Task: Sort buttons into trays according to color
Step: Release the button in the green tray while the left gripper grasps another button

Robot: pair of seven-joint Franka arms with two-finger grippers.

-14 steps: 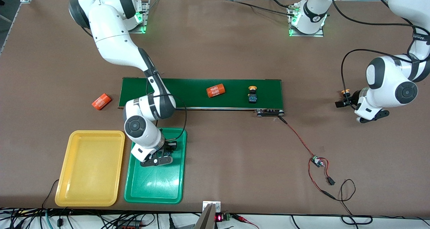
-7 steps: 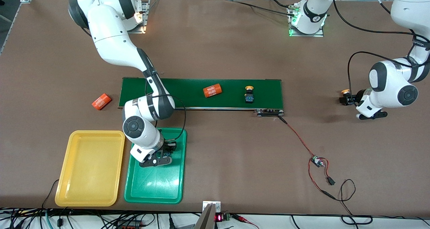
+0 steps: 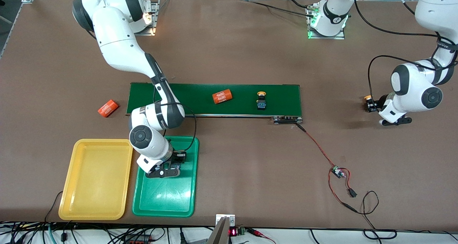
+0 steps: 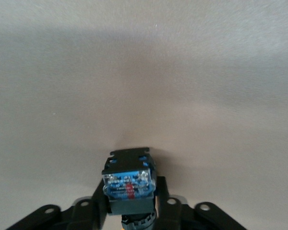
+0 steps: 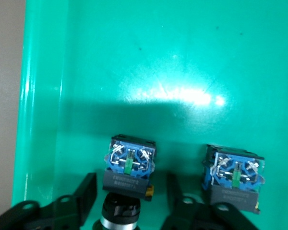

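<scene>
- buttons: two green-marked ones [image 5: 128,168] [image 5: 234,177] sit in the green tray [image 3: 179,204]; right gripper [image 5: 129,201] spread apart around one.
- yellow tray [image 3: 71,204] empty; one yellow button [image 3: 261,100] on the belt [image 3: 286,93], another [image 4: 128,181] clamped by left gripper [image 4: 129,213] over bare table.

Green tray [image 5: 43,96]: glossy smooth plastic, bright glare on its floor. Yellow tray [image 3: 96,179]: smooth plastic, softer sheen. Surface [image 3: 232,50]: matt brown, no reflections. Conveyor belt [image 3: 200,93]: matt dark green. Arm shells: glossy white plastic. Button bodies [image 5: 129,165]: black plastic with blue translucent ends.
</scene>
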